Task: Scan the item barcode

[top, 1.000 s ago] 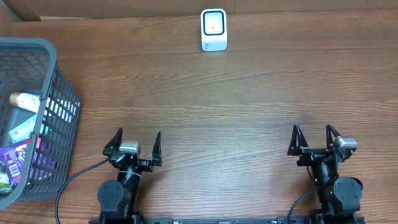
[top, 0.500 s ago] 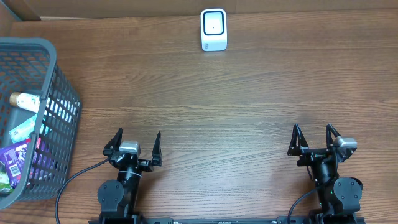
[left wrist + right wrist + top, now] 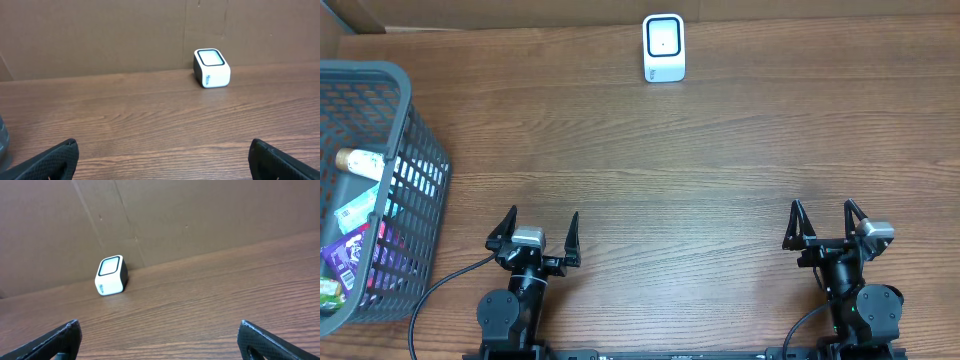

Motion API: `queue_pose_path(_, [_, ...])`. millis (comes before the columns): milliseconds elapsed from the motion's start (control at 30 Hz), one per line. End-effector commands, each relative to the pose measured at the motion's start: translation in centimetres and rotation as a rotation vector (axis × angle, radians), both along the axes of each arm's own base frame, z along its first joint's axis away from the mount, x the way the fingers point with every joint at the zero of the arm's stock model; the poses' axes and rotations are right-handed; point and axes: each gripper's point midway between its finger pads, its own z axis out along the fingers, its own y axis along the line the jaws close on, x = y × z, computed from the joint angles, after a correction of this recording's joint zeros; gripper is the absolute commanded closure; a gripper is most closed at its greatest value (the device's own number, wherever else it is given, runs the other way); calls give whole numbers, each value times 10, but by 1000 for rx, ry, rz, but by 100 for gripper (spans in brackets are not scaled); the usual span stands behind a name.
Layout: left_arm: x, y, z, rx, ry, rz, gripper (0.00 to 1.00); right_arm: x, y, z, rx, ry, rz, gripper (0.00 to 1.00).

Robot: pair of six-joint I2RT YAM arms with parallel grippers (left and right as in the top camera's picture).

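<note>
Moved since earlier: nothing I can make out. Both arms, the barcode scanner [image 3: 663,47] and the wire basket [image 3: 395,72] sit as they did a second ago. The packets inside may lie a touch differently, but that is too small to say.
Step in hand: judged to be the very start, choosing an item from the basket; nothing is lifted yet.
Items: all are inside the basket at the left edge of the table [image 3: 670,170]. A pale bottle [image 3: 360,162] lies uppermost, a teal packet [image 3: 355,208] below it and a purple packet [image 3: 348,255] lower still. No barcode is readable.
Scanner: upright at the far middle of the table, face toward the arms, well apart from the basket and both grippers.
Left gripper [image 3: 542,213]: jaws spread wide, empty, touching nothing, parked at the near edge just right of the basket.
Right gripper [image 3: 823,207]: jaws equally wide, empty, parked at the near right, well apart from everything.
How to do it well: the left arm is nearer, so it should probably reach in from above, clear of the rim. The bottle looks least buried — grip it by the body, not across the label, then turn its code squarely to the scanner's face.
Risk: catching the basket wall on the way in, or covering the code with the grip.
</note>
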Motion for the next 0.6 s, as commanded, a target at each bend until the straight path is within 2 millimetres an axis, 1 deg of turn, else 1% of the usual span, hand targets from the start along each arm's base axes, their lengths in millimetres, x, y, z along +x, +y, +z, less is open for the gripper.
queue_pose_path(0, [0,1,0,13,-5,9,0,0,-1,-1,-4,-8,-8,0])
queue_pose_path(567, [0,1,0,9,-6,7,1,0,-2,0,0,-10,-11,0])
